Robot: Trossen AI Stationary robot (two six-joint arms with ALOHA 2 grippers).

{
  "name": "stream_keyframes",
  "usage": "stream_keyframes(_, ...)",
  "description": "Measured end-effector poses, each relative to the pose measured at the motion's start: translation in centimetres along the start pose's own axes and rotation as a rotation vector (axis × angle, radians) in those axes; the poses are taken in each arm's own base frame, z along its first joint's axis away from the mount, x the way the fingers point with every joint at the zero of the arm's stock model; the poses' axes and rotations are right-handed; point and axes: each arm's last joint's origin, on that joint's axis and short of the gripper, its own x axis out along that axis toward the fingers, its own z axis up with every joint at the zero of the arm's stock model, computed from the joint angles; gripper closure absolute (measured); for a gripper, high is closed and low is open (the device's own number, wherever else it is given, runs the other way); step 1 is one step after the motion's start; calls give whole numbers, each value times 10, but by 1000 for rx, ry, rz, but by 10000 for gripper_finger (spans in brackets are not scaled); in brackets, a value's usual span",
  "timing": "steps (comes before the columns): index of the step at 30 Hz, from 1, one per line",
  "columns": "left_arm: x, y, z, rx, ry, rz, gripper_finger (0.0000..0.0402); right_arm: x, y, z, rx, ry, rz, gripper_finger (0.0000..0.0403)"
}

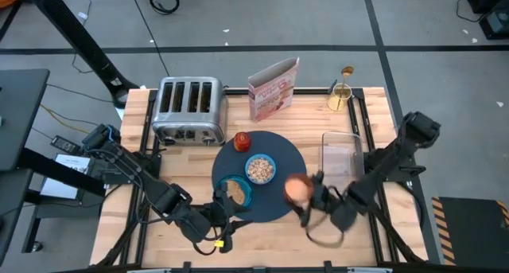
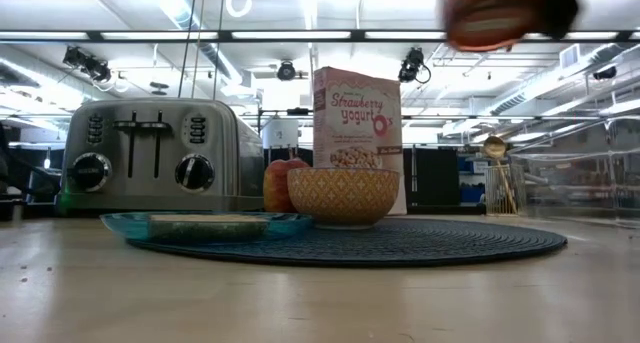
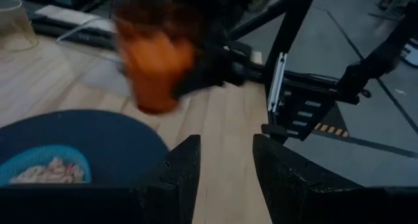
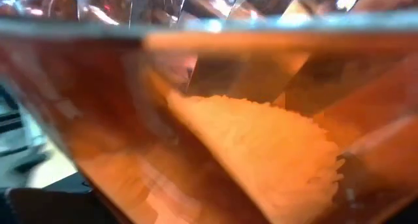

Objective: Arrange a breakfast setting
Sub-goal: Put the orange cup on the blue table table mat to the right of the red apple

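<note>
The round dark slate-blue mat [image 1: 274, 200] lies mid-table. On it stand the blue bowl [image 1: 260, 169] with cereal, the red fruit [image 1: 242, 141] and the teal plate [image 1: 245, 195] bearing the toast slice [image 1: 233, 190]. My right gripper [image 1: 312, 195] is shut on the amber cup [image 1: 296, 189], high over the mat's right edge; the cup also shows in the low view [image 2: 500, 13] and the left wrist view [image 3: 153, 61]. My left gripper [image 1: 225, 224] is open and empty near the front edge, by the plate. The gold spoon [image 1: 347, 71] stands in a holder at the far right. My right gripper holds the amber cup by its side wall [image 3: 183, 61], coming level from the table's right side. The cup is lifted well clear of the mat, roughly upright. The cup itself fills the right wrist view, so the fingers' exact placement does not show.
A silver toaster [image 1: 189, 110] stands at the far left and a cereal box [image 1: 273, 87] behind the mat. A clear container [image 1: 342, 155] lies right of the mat, close to my right arm. Bare wood shows along the front edge and at the near right.
</note>
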Motion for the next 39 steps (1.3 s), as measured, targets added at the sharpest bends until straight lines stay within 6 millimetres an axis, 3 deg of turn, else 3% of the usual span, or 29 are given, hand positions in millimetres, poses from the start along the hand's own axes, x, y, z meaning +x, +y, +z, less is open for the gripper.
stream_keyframes(5, -7, 5, 1, -2, 34, 21, 255, 37, -29, 27, -32, -11, -96, 44)
stream_keyframes(12, -18, 13, 7, 20, 57, 36, 255, 85, -71, 43, -41, 13, -192, 45)
stream_keyframes(17, -16, 27, 1, 58, 148, 117, 255, 116, -102, 49, -22, -1, -264, 44)
stream_keyframes(22, -12, 42, -3, 100, 239, 176, 255, 144, -127, 40, -2, 0, -353, 45)
stream_keyframes(29, -27, 53, 4, 125, 275, 204, 255, 172, -149, 15, 41, 5, -466, 45)
stream_keyframes(33, -34, 57, 7, 128, 281, 208, 255, 180, -156, -1, 61, 3, -537, 45)
stream_keyframes(39, -36, 59, 6, 124, 294, 220, 255, 176, -168, -28, 132, 5, -633, 45)
